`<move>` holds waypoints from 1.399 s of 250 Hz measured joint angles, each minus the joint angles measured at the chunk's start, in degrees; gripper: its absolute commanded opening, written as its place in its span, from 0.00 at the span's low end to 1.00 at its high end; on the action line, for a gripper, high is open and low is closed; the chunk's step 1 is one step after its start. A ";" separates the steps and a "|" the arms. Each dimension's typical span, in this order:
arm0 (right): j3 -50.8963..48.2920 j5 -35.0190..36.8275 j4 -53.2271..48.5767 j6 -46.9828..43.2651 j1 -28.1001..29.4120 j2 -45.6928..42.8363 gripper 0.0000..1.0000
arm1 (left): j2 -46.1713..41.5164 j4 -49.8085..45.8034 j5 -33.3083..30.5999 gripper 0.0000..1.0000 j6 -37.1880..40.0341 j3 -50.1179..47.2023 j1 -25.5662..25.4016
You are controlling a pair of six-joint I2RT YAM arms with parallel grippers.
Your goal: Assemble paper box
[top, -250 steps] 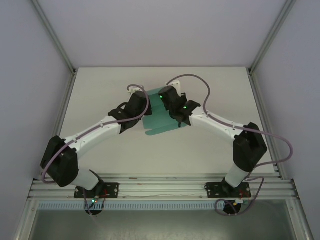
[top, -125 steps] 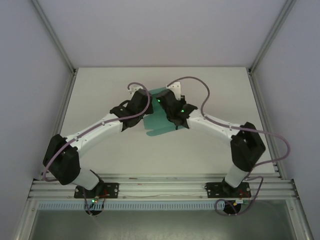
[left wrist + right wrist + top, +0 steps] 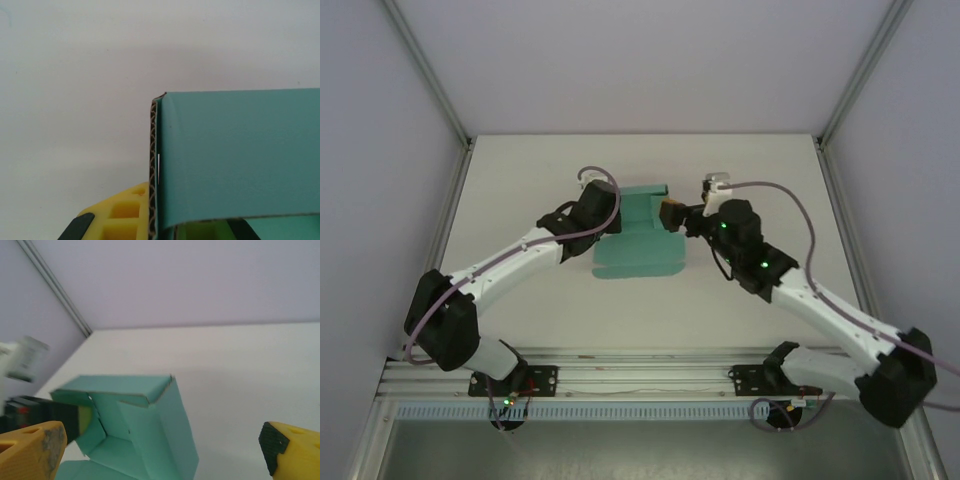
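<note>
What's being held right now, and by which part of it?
The left gripper is shut on the paper box, pinching its folded-up left side wall. The right gripper is open, holding nothing.

One teal-green thin-card paper box (image 3: pixel 642 232). Two white-and-black jointed robot arms: left arm (image 3: pixel 510 265), right arm (image 3: pixel 830 312). Two yellow black-tipped right fingers (image 3: pixel 30 452). One white flat counter (image 3: pixel 740 180).

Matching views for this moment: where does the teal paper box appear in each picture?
Top external: the paper box lies at the centre, slightly above the middle.
Left wrist: the paper box covers the right and lower part, its corrugated edge running down mid-frame.
Right wrist: the paper box sits lower left of centre, partly folded, with walls raised.
Shared landmark: the left pincer clamped on the box's edge.
</note>
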 measured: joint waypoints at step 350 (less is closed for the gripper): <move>9.01 -9.86 -19.30 -3.21 -1.20 7.85 1.00 | 2.01 -5.90 4.09 0.00 0.17 4.61 1.01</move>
